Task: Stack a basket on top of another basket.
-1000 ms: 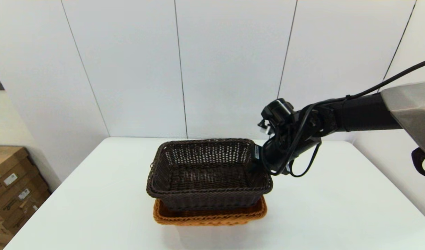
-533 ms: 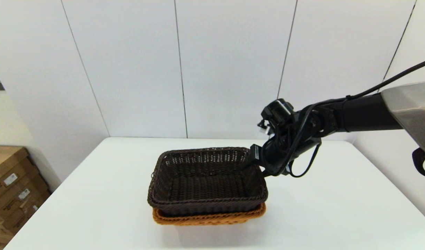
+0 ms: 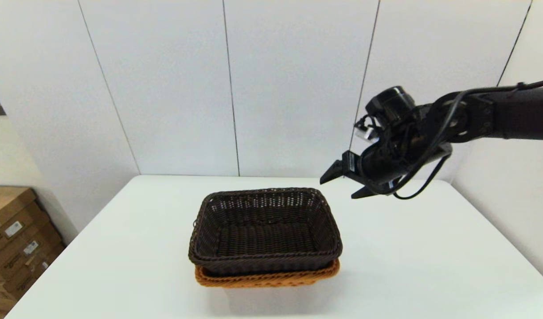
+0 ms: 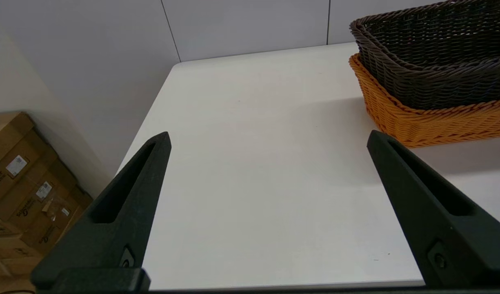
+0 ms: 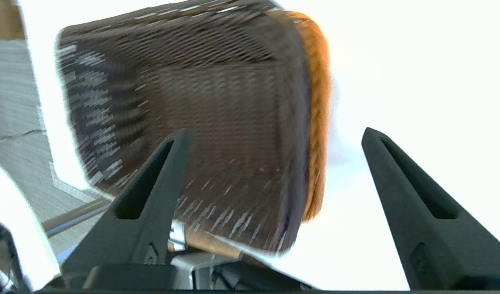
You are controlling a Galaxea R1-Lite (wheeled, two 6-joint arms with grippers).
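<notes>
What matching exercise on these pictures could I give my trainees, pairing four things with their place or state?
Things:
1. dark basket
2. orange basket
3. right gripper
4. cardboard boxes

Places or states:
A. on the floor, left of the table
B. open, in the air beyond the baskets' right end
C. nested in the other basket
D. directly on the table, at the bottom

Pairs: 1-C, 2-D, 3-B, 4-A

White table (image 3: 431, 257) under orange-tan basket (image 3: 267, 278)
</notes>
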